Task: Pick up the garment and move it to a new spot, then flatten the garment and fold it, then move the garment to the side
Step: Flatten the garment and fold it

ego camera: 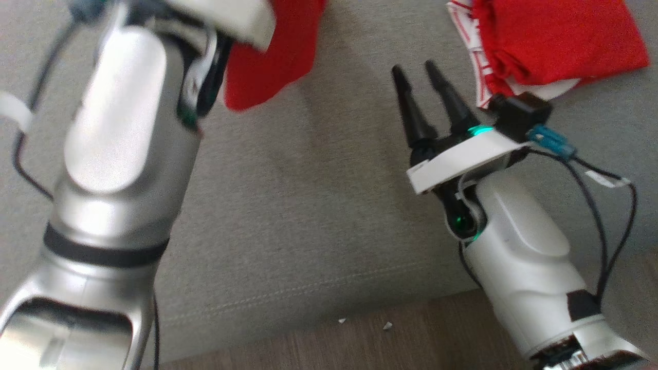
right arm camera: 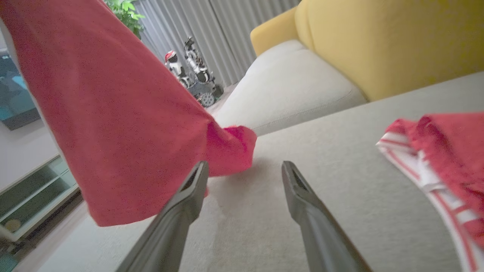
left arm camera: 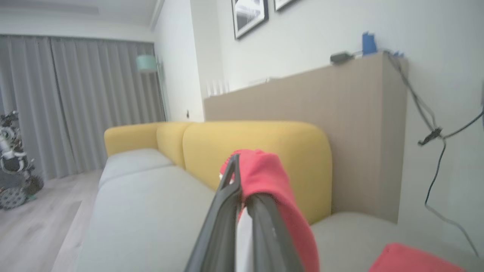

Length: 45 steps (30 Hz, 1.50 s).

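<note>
My left gripper (left arm camera: 242,181) is shut on a red garment (left arm camera: 268,177), which drapes over its right finger. In the head view that garment (ego camera: 272,61) hangs at the top, beside my raised left arm. In the right wrist view it (right arm camera: 113,113) dangles at the left, with its lower edge near the grey sofa seat (right arm camera: 340,124). My right gripper (ego camera: 414,69) is open, with nothing between its fingers. It (right arm camera: 245,166) points across the seat, just right of the hanging cloth.
A second red garment with red-and-white striped trim (ego camera: 555,36) lies folded on the seat at the right (right arm camera: 446,151). A yellow backrest (left arm camera: 264,139) runs behind the seat. Wood floor (ego camera: 360,339) borders the seat's front edge. Another robot (left arm camera: 11,162) stands by the curtains.
</note>
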Motion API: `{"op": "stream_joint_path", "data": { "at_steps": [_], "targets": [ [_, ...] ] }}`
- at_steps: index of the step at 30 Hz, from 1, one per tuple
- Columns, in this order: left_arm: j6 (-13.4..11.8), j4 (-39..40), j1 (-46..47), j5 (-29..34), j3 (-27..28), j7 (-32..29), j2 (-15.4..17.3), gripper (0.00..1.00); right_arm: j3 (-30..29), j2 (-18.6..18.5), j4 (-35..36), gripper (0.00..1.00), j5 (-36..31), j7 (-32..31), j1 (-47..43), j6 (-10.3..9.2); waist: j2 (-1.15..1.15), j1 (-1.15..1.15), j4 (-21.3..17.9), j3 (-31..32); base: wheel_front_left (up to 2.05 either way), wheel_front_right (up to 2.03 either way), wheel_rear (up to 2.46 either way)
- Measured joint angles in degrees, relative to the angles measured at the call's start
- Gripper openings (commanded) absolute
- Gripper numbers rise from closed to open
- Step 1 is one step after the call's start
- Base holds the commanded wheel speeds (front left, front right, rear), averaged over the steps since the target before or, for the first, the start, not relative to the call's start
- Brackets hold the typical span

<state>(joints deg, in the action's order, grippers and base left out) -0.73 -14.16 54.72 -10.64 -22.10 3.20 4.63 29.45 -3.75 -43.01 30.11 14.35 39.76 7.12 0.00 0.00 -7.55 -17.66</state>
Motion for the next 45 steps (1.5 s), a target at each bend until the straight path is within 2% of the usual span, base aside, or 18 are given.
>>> {"op": "stream_joint_path", "data": {
  "at_steps": [4,9,11,18,21,30,39,45],
  "targets": [
    [-0.88,1.46,6.01,-1.36,0.33,-0.03,-1.51,0.00,-3.79,-0.01,3.43,1.00,-1.99,0.01,-1.83,0.00,0.00,0.00,-1.96,0.83,0.00,0.00,0.00],
    [-2.69,-0.45,6.61,-1.54,2.11,0.70,-1.42,0.00,-5.30,-0.01,5.11,1.00,-3.13,0.01,-4.70,0.00,0.00,0.00,-2.90,1.25,0.00,0.00,0.00],
    [-3.38,-3.19,5.10,-1.57,2.79,0.76,-0.03,0.00,-5.50,-0.01,5.83,1.00,-3.44,0.01,-5.27,0.00,0.00,0.00,-2.93,1.13,0.00,0.00,0.00],
    [-3.81,-17.26,-7.63,0.03,3.66,-0.03,8.88,0.00,-5.73,-0.01,7.02,1.00,-5.21,0.01,-5.52,0.00,0.00,0.00,-1.81,0.17,0.00,0.00,0.00],
    [-4.28,-21.39,-10.17,1.20,3.60,0.09,11.37,0.00,-5.48,0.00,7.06,1.00,-5.90,0.01,-5.52,0.00,0.00,0.00,-1.10,-0.12,0.00,0.00,0.00],
    [-5.81,-27.24,-9.92,1.36,4.78,3.49,13.88,0.00,-4.68,0.00,7.09,1.00,-6.65,0.01,-5.69,0.00,0.00,0.00,0.89,0.96,0.00,0.00,0.00],
    [-6.35,-30.45,-13.52,-1.45,7.28,4.83,16.52,0.00,-4.70,0.00,7.04,1.00,-7.08,0.01,-6.32,0.00,0.00,0.00,1.89,2.05,0.00,0.00,0.00],
    [-5.83,-27.03,-13.33,-3.90,8.29,6.75,15.95,0.00,-4.72,0.00,6.73,1.00,-7.22,0.01,-7.05,0.00,0.00,0.00,2.42,2.14,0.00,0.00,0.00]
  ]
}}
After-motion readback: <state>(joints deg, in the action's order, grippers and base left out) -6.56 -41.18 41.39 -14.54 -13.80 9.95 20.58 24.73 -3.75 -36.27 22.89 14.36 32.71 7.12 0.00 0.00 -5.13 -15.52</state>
